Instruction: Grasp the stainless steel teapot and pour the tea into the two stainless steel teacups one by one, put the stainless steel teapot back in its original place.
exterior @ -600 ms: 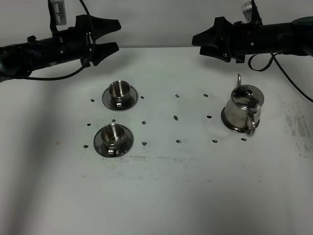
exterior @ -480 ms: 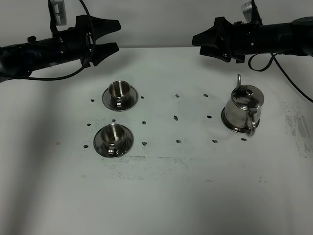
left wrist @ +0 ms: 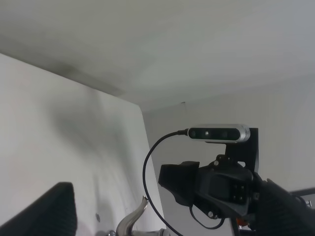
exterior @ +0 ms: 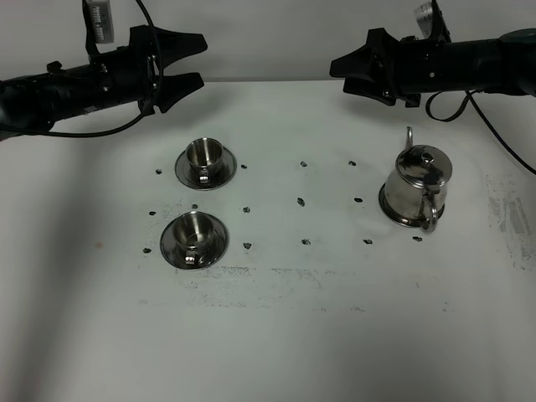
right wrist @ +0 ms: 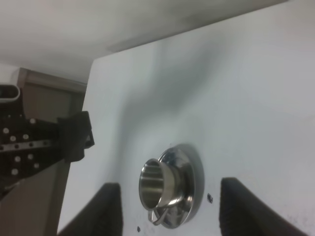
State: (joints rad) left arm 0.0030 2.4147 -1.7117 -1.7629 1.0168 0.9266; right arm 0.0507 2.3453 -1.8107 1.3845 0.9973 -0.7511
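Observation:
The stainless steel teapot [exterior: 416,186] stands upright on its round steel coaster [exterior: 388,208], the original place, at the table's right, with its handle toward the front. The two stainless steel teacups [exterior: 203,154] [exterior: 193,228] sit on saucers at the left. No tea shows. My left gripper [exterior: 202,60] hangs open above the back left, beyond the farther cup. My right gripper [exterior: 340,77] hangs open above the back, left of the teapot. In the right wrist view, one teacup [right wrist: 154,183] lies between the spread fingers [right wrist: 109,209]. The left wrist view catches the teapot's spout [left wrist: 131,221].
Small dark marks [exterior: 301,201] dot the white table [exterior: 335,318] in a grid between the cups and the teapot. The right arm's wrist camera [left wrist: 216,133] shows in the left wrist view. A grey wall stands behind the table.

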